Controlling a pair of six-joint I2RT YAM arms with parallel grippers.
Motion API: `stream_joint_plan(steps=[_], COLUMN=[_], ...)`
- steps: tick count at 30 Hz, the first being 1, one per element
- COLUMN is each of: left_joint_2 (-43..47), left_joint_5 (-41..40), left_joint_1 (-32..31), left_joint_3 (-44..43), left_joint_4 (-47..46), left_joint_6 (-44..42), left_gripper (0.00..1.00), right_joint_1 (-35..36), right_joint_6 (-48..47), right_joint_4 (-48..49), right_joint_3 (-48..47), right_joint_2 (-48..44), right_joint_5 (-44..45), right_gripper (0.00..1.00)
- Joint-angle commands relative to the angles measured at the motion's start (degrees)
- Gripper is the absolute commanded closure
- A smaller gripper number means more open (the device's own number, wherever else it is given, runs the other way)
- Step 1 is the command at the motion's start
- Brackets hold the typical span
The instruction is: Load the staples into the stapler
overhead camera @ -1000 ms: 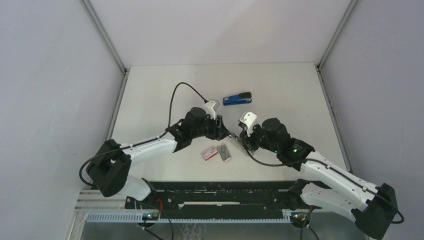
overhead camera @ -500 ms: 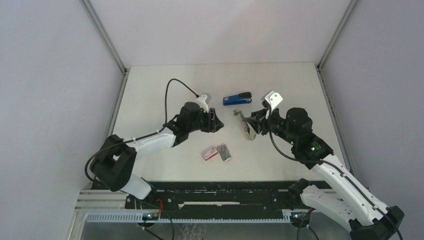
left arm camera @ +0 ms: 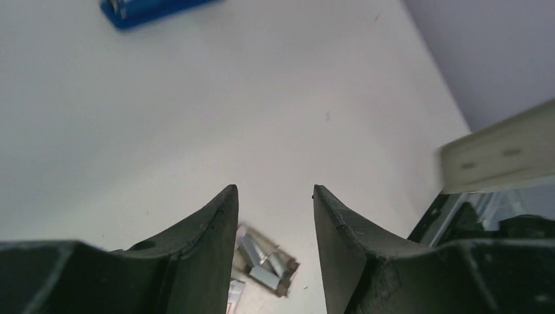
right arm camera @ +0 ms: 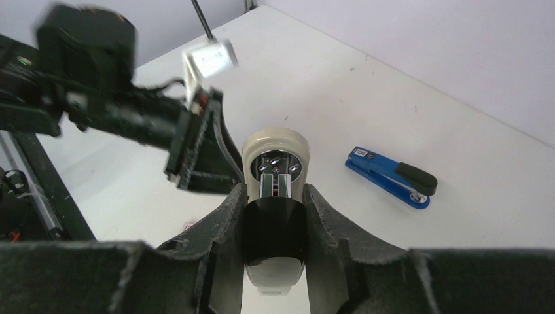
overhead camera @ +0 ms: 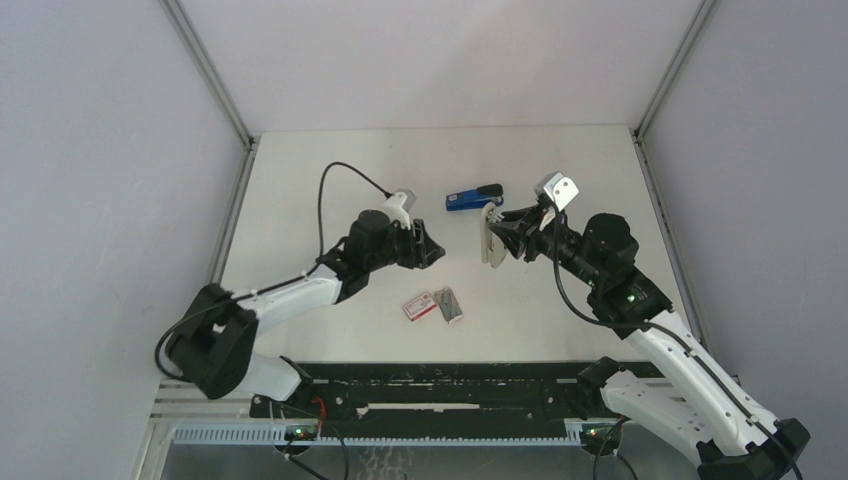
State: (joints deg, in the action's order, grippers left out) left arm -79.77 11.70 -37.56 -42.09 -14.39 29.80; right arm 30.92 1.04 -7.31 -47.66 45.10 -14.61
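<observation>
My right gripper (overhead camera: pixel 505 229) (right arm camera: pixel 275 188) is shut on a beige-and-black stapler (overhead camera: pixel 489 236) (right arm camera: pixel 275 163) and holds it above the table, nose pointing away from the wrist. A blue stapler (overhead camera: pixel 474 197) (right arm camera: pixel 391 175) lies flat on the table just behind it. The staples (overhead camera: pixel 449 305) lie in their grey tray beside the red-and-white box (overhead camera: pixel 418 306) near the front. In the left wrist view the staples (left arm camera: pixel 265 258) show below my open, empty left gripper (overhead camera: pixel 436 250) (left arm camera: pixel 273 191), which hovers left of the held stapler (left arm camera: pixel 504 154).
The white table (overhead camera: pixel 330 170) is bounded by grey walls left, right and back. The black rail (overhead camera: pixel 440 385) with the arm bases runs along the near edge. The left arm's cable (overhead camera: pixel 335 185) loops above the table.
My right gripper has lifted the beige stapler and carried it back and right, toward the blue stapler. My left gripper has moved only a little and now stands apart from it.
</observation>
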Motion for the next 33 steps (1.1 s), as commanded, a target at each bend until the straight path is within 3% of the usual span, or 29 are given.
stream_joint_plan(steps=[1,5,12,22,33], left_joint_2=[13.3,17.27,13.92,9.17,10.35], left_joint_5=[-3.44,-4.07,-0.67,2.54,3.39], left_joint_1=[-1.17,-3.7,-7.82,-8.62,-9.0], left_joint_3=[-3.34,-6.45,-10.07,-11.69,-10.54], left_joint_4=[-0.15,3.53,4.41,3.6,-0.03], left_joint_6=[-1.11,0.51,3.97,5.74,7.69], left_gripper=[0.5,0.45,0.43,0.42,0.42], right_joint_1=[-0.05,1.72,6.28,10.39,11.18], right_joint_6=[-0.98,-3.7,-6.86,-9.58,-10.14], right_joint_4=[2.96,2.52,3.05,2.15,2.28], right_joint_3=[-2.76,-0.11,1.77,1.77,1.76], right_joint_2=[0.35,0.95,1.69,2.23,2.98], right_joint_5=[-2.97,-2.4,-0.81,0.8,0.97], right_gripper=[1.0,1.0,1.0,1.0,1.0])
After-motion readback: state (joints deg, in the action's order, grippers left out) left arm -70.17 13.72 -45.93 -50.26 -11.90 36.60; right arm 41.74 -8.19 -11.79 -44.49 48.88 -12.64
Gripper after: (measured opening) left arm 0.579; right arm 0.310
